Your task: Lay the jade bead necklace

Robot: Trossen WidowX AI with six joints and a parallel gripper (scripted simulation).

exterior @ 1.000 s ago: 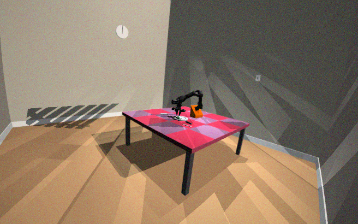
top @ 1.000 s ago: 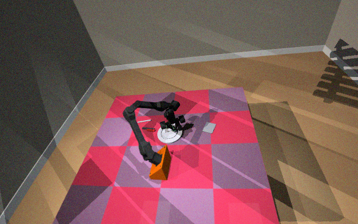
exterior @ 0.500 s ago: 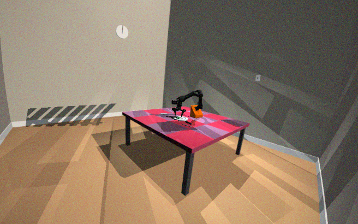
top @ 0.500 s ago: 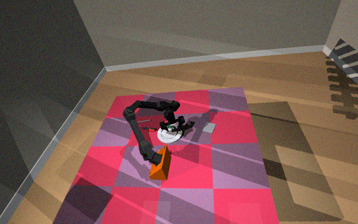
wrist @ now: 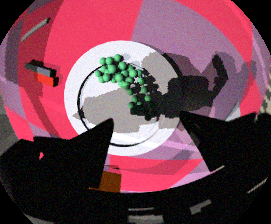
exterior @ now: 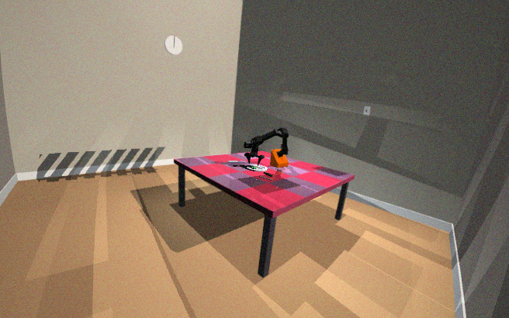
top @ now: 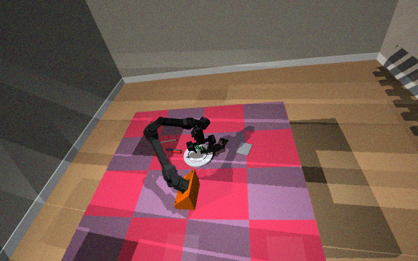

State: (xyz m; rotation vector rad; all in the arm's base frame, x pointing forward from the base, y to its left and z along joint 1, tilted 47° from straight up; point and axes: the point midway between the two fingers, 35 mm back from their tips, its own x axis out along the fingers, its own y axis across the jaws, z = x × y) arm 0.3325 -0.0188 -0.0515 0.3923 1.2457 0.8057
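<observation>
The round white bead board [top: 201, 164] [exterior: 263, 168] [wrist: 72, 97] lies on the table, with its groove showing as a thin dark ring. The jade bead necklace [top: 198, 147] [exterior: 254, 167] [wrist: 117, 75] is a bunched heap of green beads on the board. In the wrist view the heap crosses the ring's upper part, and a tail of beads runs down inside the ring; some beads are in dark shadow. My gripper [top: 198, 149] [exterior: 254, 164] [wrist: 147, 117] is wide open and empty above the board, its fingertips below the bead tail in the wrist view.
A red and grey item [top: 175, 151] [wrist: 47, 79] and a thin grey rod [top: 169, 141] [wrist: 36, 29] lie left of the board. A pale grey square [top: 244, 148] lies to its right. The orange arm base [top: 189, 193] [exterior: 278, 158] stands near the board. Arm shadows cover part of the board.
</observation>
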